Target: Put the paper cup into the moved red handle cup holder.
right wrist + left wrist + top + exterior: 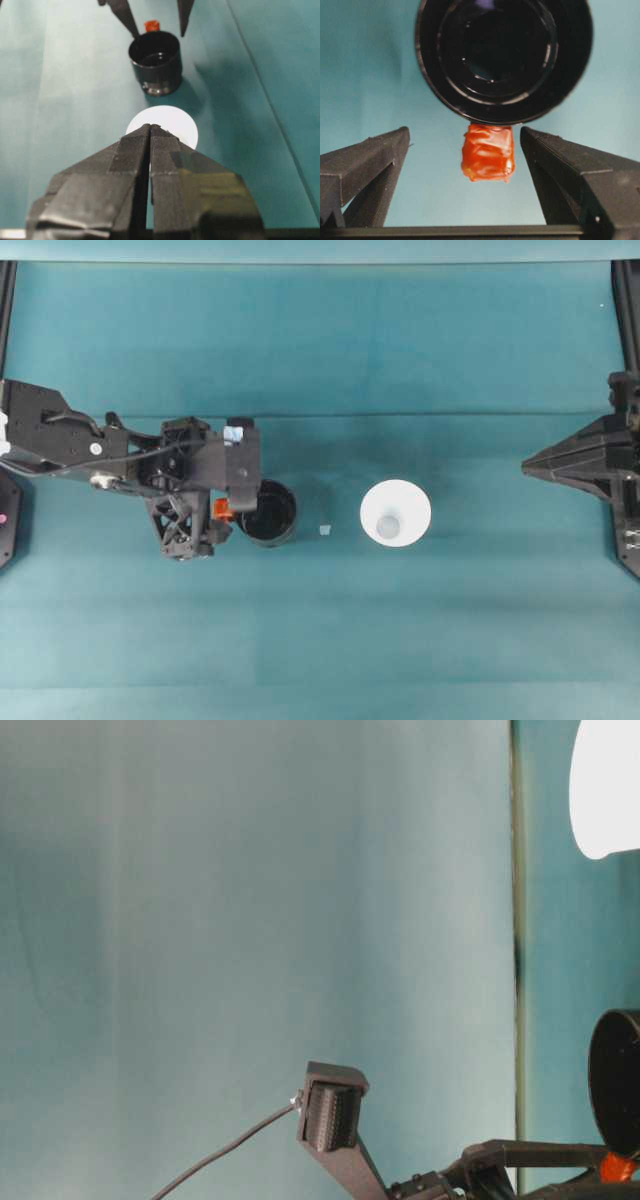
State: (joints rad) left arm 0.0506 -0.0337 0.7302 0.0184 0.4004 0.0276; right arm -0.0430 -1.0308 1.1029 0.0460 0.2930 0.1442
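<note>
The red handle cup holder [270, 513] is a black cylinder standing upright left of the table's middle, its red handle [222, 508] pointing left. My left gripper [230, 508] is open, and its fingers [375, 155] stand on either side of the handle [488, 152] without touching it. The white paper cup [396, 512] stands mouth up to the right of the holder, apart from it. My right gripper [530, 468] is shut and empty at the far right, well away from the cup. In the right wrist view the paper cup [175, 125] lies just beyond the closed tips, with the holder [156, 60] farther on.
A tiny white scrap [325, 530] lies on the teal cloth [320, 640] between holder and cup. Black frame rails run down the left and right edges of the table.
</note>
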